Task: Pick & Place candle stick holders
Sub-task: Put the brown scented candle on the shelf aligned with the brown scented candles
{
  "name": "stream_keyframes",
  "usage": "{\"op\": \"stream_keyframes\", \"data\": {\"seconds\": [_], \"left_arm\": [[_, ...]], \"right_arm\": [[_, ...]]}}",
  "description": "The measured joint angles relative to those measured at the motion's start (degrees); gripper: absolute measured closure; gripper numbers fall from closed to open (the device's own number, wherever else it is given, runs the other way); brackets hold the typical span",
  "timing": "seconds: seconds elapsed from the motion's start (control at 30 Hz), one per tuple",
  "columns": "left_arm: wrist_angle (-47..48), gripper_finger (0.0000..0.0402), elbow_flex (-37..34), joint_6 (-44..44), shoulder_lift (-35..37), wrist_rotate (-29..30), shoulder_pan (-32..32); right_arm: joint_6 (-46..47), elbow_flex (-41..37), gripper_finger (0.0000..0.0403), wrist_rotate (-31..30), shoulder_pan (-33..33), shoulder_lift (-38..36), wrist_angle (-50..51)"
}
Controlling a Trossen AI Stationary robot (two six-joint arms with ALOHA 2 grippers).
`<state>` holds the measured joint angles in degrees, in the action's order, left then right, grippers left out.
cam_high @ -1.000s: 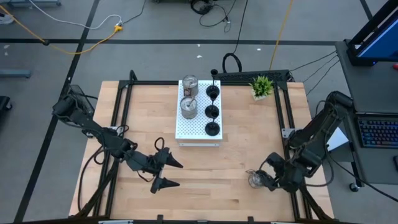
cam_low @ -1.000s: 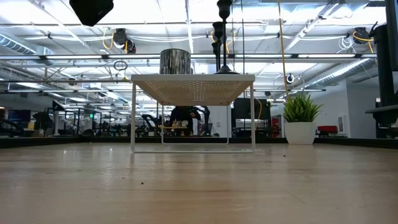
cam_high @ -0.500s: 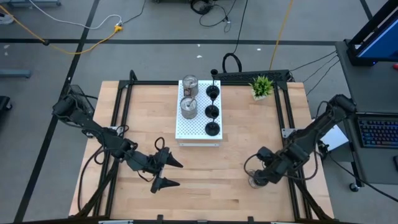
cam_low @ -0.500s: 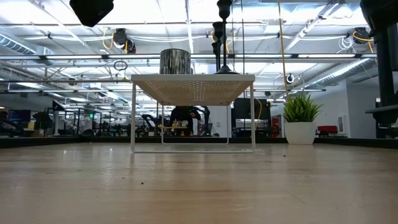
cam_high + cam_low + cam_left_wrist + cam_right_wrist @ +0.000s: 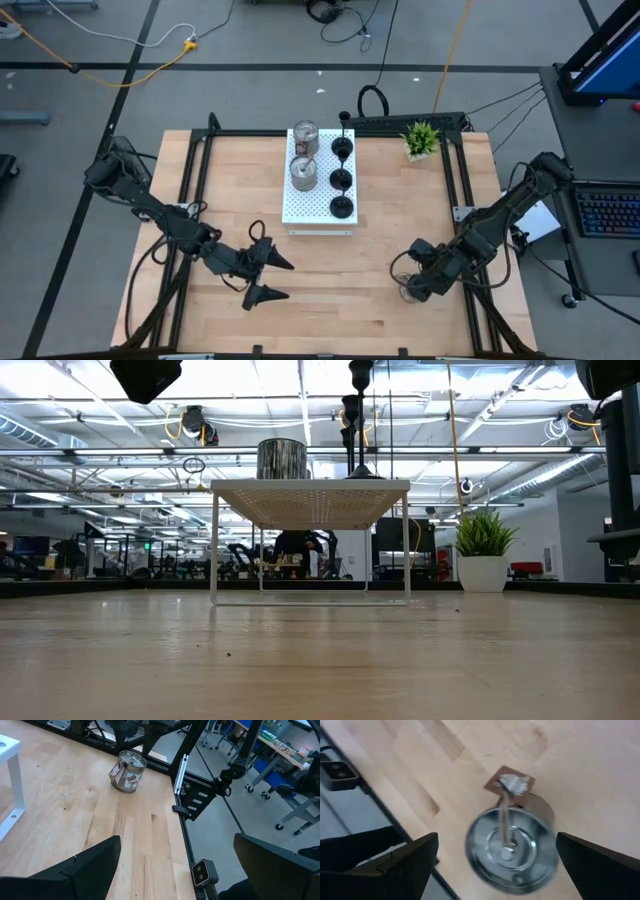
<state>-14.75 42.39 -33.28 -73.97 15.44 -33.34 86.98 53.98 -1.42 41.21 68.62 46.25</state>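
Wooden table (image 5: 330, 270), white perforated stand (image 5: 318, 205), green potted plant (image 5: 421, 139)

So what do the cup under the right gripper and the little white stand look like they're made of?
The cup looks like polished metal: mirror-bright silver walls with reflections. The white stand looks like perforated, white-painted sheet metal on thin legs, though plastic can't be ruled out.

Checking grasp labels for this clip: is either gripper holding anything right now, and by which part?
Nothing is held. The right gripper is open above a silver holder standing on the table; the left gripper waits open and empty.
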Motion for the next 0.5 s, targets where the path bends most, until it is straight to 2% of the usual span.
{"op": "stream_keyframes", "data": {"seconds": [0.23, 0.5], "left_arm": [[0.01, 0.0007, 0.00, 0.00, 0.00, 0.00, 0.00], [0.03, 0.0007, 0.00, 0.13, 0.00, 0.00, 0.00]], "right_arm": [[-2.24, 0.00, 0.0003, 4.53, 0.02, 0.00, -2.31], [-1.94, 0.00, 0.0006, 4.51, 0.02, 0.00, -0.52]]}}
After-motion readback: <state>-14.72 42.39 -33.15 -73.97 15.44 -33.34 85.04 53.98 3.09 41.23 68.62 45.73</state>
